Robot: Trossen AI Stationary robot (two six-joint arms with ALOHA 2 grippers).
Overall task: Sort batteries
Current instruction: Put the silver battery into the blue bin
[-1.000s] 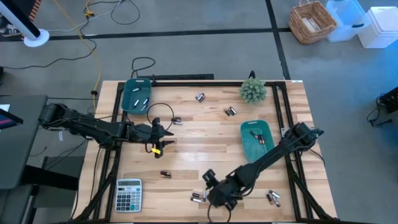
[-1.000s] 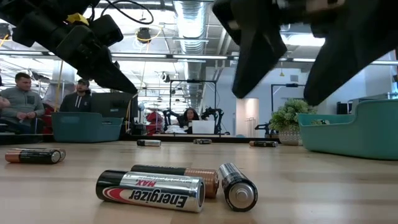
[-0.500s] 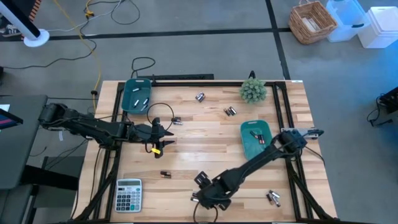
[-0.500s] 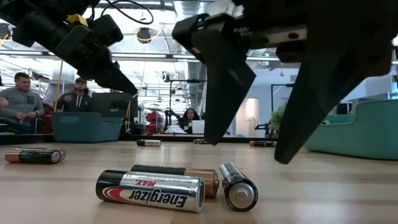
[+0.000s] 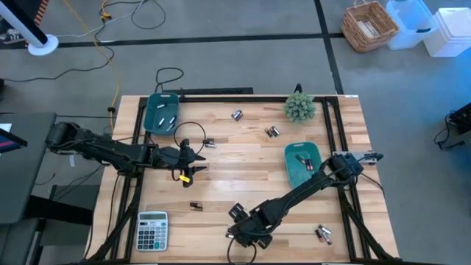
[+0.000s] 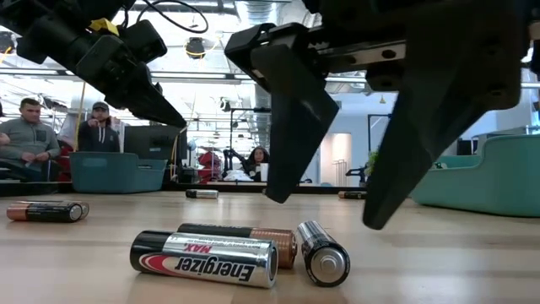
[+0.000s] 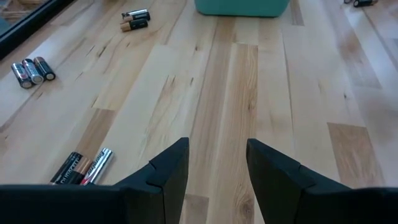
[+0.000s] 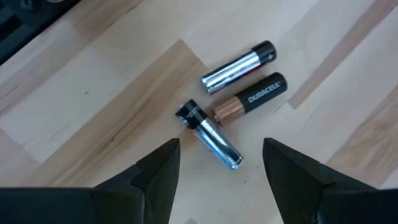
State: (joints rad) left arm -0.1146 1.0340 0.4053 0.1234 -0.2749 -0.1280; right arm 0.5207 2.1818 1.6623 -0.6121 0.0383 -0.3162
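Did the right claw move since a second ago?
Yes. In the high view the right claw slid toward the calculator, ending over three batteries near the table's front edge.

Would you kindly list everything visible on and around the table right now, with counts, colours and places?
Batteries: three below the right gripper, silver and dark, one copper-and-black; more small clusters lie scattered on the table.
Left bin: one, teal, far-left corner, batteries inside.
Right bin: one, teal, right side, batteries inside.
Calculator: one, grey with white keys, near-left corner.
Plant: one, green, far edge.
Table: one, light wood.
Basket: one, wicker, on the floor beyond.
People: several, in the room behind.
Left gripper: dark, open, over the table's left-centre.
Right gripper: dark, open, above the three batteries at the near edge.
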